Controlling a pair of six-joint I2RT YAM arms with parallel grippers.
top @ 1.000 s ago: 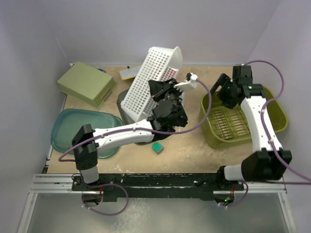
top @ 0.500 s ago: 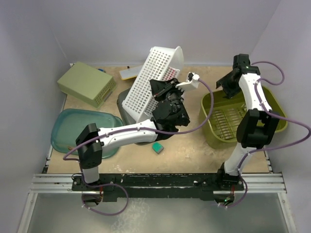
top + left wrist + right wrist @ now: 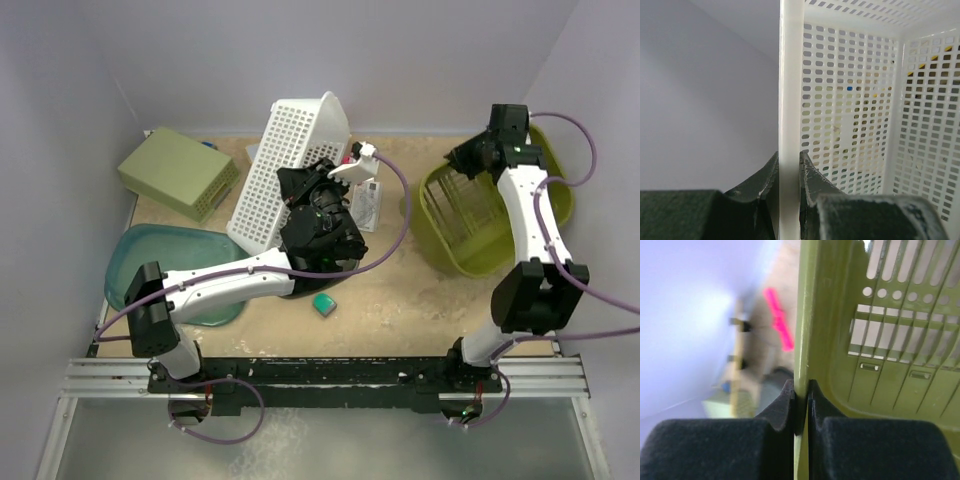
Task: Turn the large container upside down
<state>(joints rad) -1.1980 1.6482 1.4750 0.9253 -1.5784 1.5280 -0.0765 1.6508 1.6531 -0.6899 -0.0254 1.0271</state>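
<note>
The large container (image 3: 470,225), an olive-green tub with a slotted base, stands at the right of the table, tipped with its inside facing the camera. My right gripper (image 3: 472,157) is shut on its far-left rim; in the right wrist view the rim (image 3: 807,315) runs up between my closed fingers (image 3: 800,392). My left gripper (image 3: 303,186) is shut on the rim of a white perforated basket (image 3: 285,160) and holds it tilted on edge. In the left wrist view that white rim (image 3: 790,75) is pinched between the fingers of my left gripper (image 3: 789,167).
A pale yellow-green basket (image 3: 178,173) lies upside down at the back left. A teal tray (image 3: 160,262) lies at the front left, and a small teal block (image 3: 323,302) near the middle. A flat packet (image 3: 368,206) lies between the two arms.
My right gripper has shut on the olive tub's rim and lifted it, tipping the tub. The left arm has swung the white basket to the left.
</note>
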